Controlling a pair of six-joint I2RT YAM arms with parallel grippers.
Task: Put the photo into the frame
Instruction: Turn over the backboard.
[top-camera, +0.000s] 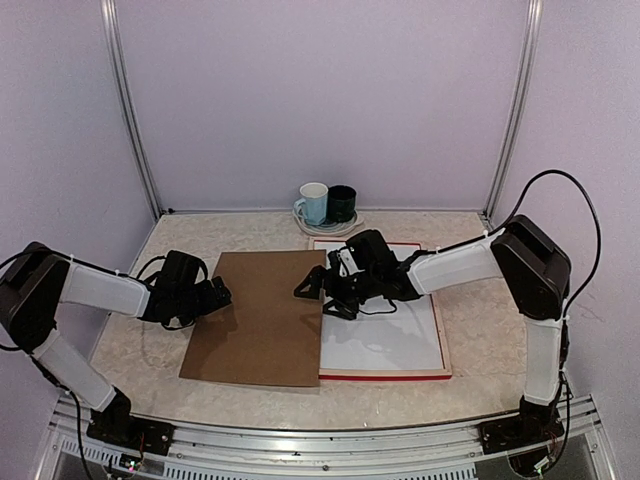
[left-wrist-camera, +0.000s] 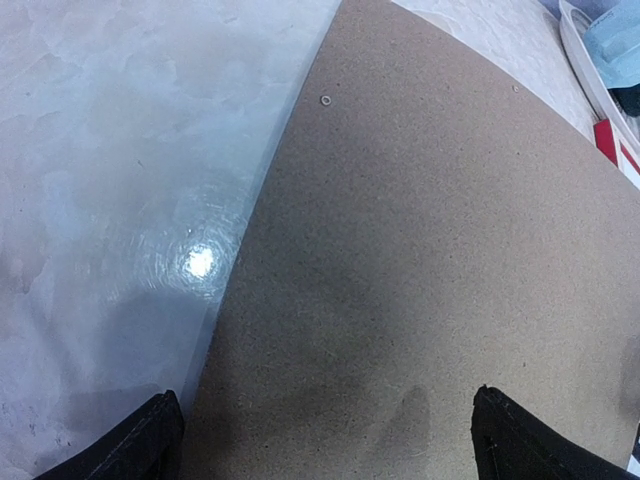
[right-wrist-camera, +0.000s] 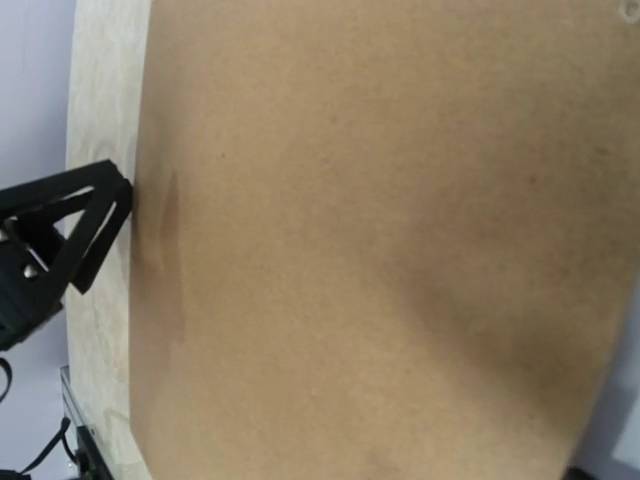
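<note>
Left gripper (top-camera: 214, 296): fingers apart over the backing board's (top-camera: 262, 318) left edge; I judge it's bracing it.
Right gripper (top-camera: 320, 292): at the board's right edge; its fingers are apart.

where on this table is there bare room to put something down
The bare marble tabletop is free at the back left, between the rear wall and the flat brown backing board, and in a strip right of the red-edged picture frame. It is crowded in the middle, where the left hand and right hand flank the board, and around the two mugs on a plate.
</note>
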